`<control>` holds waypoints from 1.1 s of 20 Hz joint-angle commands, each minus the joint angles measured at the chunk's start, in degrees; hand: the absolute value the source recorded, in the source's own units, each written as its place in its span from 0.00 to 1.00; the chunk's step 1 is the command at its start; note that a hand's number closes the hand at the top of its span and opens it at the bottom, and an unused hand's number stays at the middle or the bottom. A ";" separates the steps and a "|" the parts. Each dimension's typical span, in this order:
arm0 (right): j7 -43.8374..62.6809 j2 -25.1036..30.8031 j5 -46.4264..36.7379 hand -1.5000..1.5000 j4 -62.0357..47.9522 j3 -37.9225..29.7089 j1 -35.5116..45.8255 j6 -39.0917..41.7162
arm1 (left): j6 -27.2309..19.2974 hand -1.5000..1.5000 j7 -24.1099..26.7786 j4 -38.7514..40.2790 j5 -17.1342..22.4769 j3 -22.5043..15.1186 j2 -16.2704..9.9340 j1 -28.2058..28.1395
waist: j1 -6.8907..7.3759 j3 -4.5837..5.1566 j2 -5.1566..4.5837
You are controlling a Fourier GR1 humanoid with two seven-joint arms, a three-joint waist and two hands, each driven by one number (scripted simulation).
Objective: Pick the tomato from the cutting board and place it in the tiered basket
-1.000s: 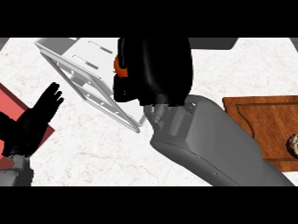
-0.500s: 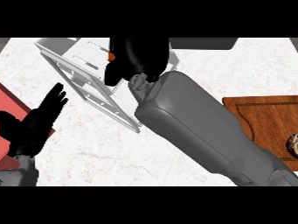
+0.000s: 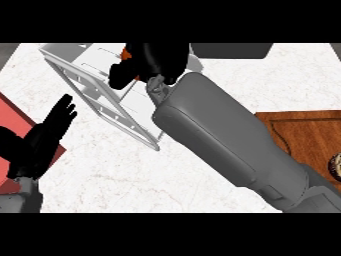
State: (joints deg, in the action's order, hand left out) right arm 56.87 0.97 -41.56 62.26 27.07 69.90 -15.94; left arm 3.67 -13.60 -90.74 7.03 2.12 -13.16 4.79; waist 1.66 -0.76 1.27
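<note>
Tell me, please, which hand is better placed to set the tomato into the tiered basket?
Right. The right hand is over the tiered basket, curled round the tomato. The left hand rests open at the lower left.

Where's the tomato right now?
In the head view, the tomato is at top centre, mostly hidden in the right hand's curled fingers, over the white tiered basket.

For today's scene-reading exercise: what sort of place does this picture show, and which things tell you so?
Probably a kitchen counter: a pale marble-patterned worktop, a wooden cutting board at the right, and a white tiered basket for produce.
</note>
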 commanded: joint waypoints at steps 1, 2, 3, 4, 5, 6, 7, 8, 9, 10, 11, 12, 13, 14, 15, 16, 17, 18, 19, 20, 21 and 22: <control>2.96 -0.92 -2.48 1.00 -8.20 4.47 1.96 -5.67 | -0.17 0.50 -0.11 -0.44 -0.70 -0.47 0.37 -1.01 | 0.81 0.85 -1.60; -0.17 -0.92 -4.37 1.00 -9.72 5.53 0.31 -9.22 | -0.93 0.50 -0.79 1.33 -0.65 -0.78 1.45 2.06 | 0.56 0.86 -1.86; -1.10 -0.91 -5.93 1.00 -10.66 0.76 1.88 -14.04 | 0.62 0.50 0.52 0.15 -0.17 0.01 -0.06 0.40 | 0.69 0.83 -1.84; -3.59 -0.92 -6.20 1.00 -8.78 0.94 -1.75 -17.04 | 0.81 0.50 1.64 1.69 0.50 1.64 -0.54 -0.19 | 0.06 0.81 -1.77; -0.51 -0.92 -4.45 1.00 -9.99 3.51 -0.25 -17.41 | -0.89 0.50 -1.11 1.78 -0.82 0.41 0.42 2.25 | 0.28 0.81 -1.70; -0.36 -0.92 -2.89 1.00 -13.12 4.28 2.51 -18.47 | -0.38 0.50 3.01 3.91 -1.73 -0.76 1.78 1.89 | 1.07 0.88 -1.96; -3.76 -0.92 -1.85 0.00 -16.24 1.53 4.35 -18.31 | -0.22 0.50 1.31 -0.30 -1.27 -0.86 1.30 -0.83 | 1.30 0.83 -1.83; -2.07 -0.92 -0.34 0.00 -16.70 2.70 6.41 -18.17 | -0.19 0.50 3.50 4.20 -2.12 -1.47 2.43 0.66 | 1.14 0.87 -1.92; -2.23 -0.92 0.68 0.00 -18.79 4.41 5.38 -20.43 | 0.74 0.50 0.85 0.11 -0.90 -0.93 0.91 0.07 | 1.98 0.85 -1.94; -3.69 -0.93 1.76 0.00 -19.81 4.50 5.77 -20.03 | -0.09 0.50 1.96 3.50 -1.36 -0.09 1.41 1.49 | 1.28 0.85 -1.93; -2.38 -0.93 2.74 0.00 -20.59 7.31 6.90 -20.16 | 0.25 0.50 -0.45 0.35 -1.14 -1.22 1.41 1.60 | 1.82 0.85 -1.88; -6.58 -0.94 2.75 0.00 -23.08 3.73 7.65 -20.25 | 0.63 0.50 1.11 -0.40 -0.52 1.02 -0.10 -0.55 | 1.42 0.83 -1.84; -7.45 -0.94 3.64 0.00 -24.96 3.52 9.28 -20.51 | 0.85 0.50 1.12 4.82 -0.93 0.73 0.36 4.40 | 1.17 0.86 -2.09; -8.98 -0.95 4.52 0.00 -26.08 3.57 8.13 -23.41 | 1.83 0.50 0.73 0.64 0.21 0.44 0.25 0.96 | 1.91 0.84 -2.06; -6.74 -0.95 5.70 0.00 -22.50 2.98 9.29 -21.56 | 0.21 0.50 -0.43 -1.53 -1.09 -0.12 0.75 -1.06 | 1.11 0.81 -1.65; -10.61 -0.95 6.04 0.00 -23.56 3.23 5.36 -27.15 | 0.44 0.50 0.86 1.90 -0.29 1.09 0.89 1.09 | 1.24 0.82 -1.99; -6.61 -0.96 6.92 0.00 -23.38 3.68 8.38 -26.92 | 0.10 0.50 -0.45 -1.44 -0.99 0.22 0.68 0.09 | 1.77 0.82 -1.82; -9.08 -0.96 8.13 0.00 -23.44 1.81 6.71 -29.68 | 0.47 0.50 -1.47 -0.20 -1.13 -0.32 0.59 2.26 | 1.59 0.80 -2.03; -10.84 -0.96 10.21 0.00 -23.88 -1.01 8.56 -28.19 | -0.30 0.50 0.28 1.89 -1.54 -0.16 1.67 2.14 | 1.26 0.81 -2.10; -9.71 -0.96 10.05 0.00 -22.03 -0.05 7.40 -32.34 | 0.82 0.50 0.47 2.88 -1.18 0.14 0.86 2.73 | 1.29 0.82 -2.07; -10.40 -0.96 10.93 0.00 -21.64 -1.65 7.79 -32.91 | -0.48 0.50 -0.22 1.39 -1.65 -0.75 2.26 1.48 | 1.14 0.79 -1.90; -8.97 -0.96 12.64 0.00 -19.02 -1.11 7.96 -33.36 | -0.18 0.50 1.27 5.84 -1.09 1.63 1.13 4.83 | 0.64 0.83 -1.94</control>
State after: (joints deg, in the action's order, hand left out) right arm 46.52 0.20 -32.56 40.73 27.41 77.57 -42.93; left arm 3.80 -13.27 -88.52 5.88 2.39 -11.97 7.06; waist 2.86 0.05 -0.65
